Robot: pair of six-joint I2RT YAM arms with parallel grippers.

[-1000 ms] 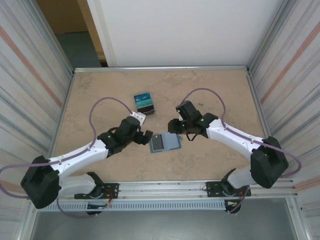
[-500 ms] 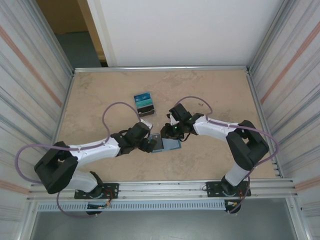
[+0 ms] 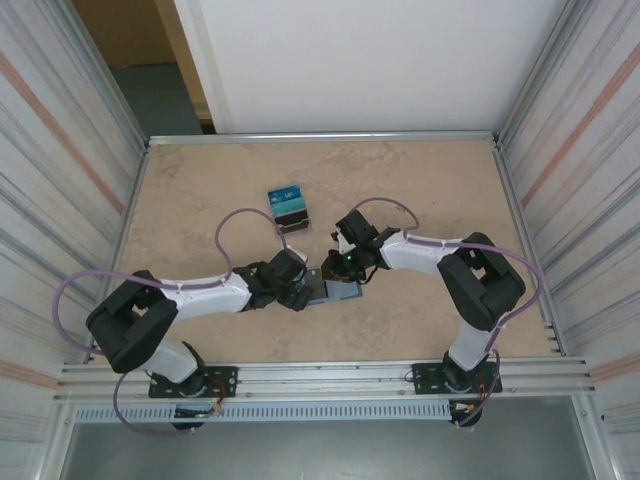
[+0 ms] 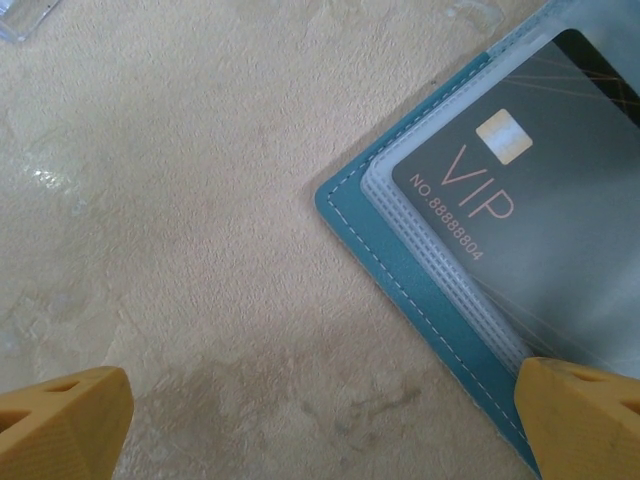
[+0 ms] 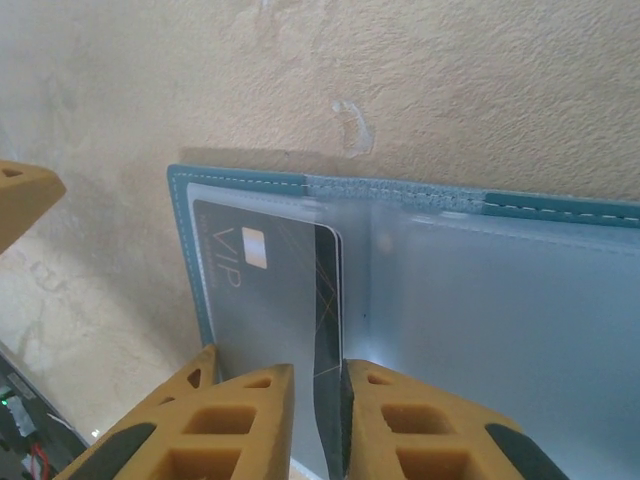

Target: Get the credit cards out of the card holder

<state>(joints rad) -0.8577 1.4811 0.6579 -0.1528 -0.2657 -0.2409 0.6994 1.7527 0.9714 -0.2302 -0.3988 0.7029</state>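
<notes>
Right gripper (image 5: pixel 318 372) part open around dark card (image 5: pixel 270 290) edge inside card holder (image 5: pixel 480 290); left gripper (image 4: pixel 320 390) spread at holder corner. Extraction step; next: grip, then steady outward pull.

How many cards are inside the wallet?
1. The dark VIP card sits in the open card holder's clear pocket on the left arm's side, with the right gripper's fingers at its edge, not yet closed. Others could hide behind it.

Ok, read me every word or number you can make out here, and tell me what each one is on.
"VIP": on the dark card in the card holder.
"NO. 88888804": same card, just under "VIP".
Card pile farther back on the table: printed faces, too small to read.
Card holder itself: no text visible.
</notes>
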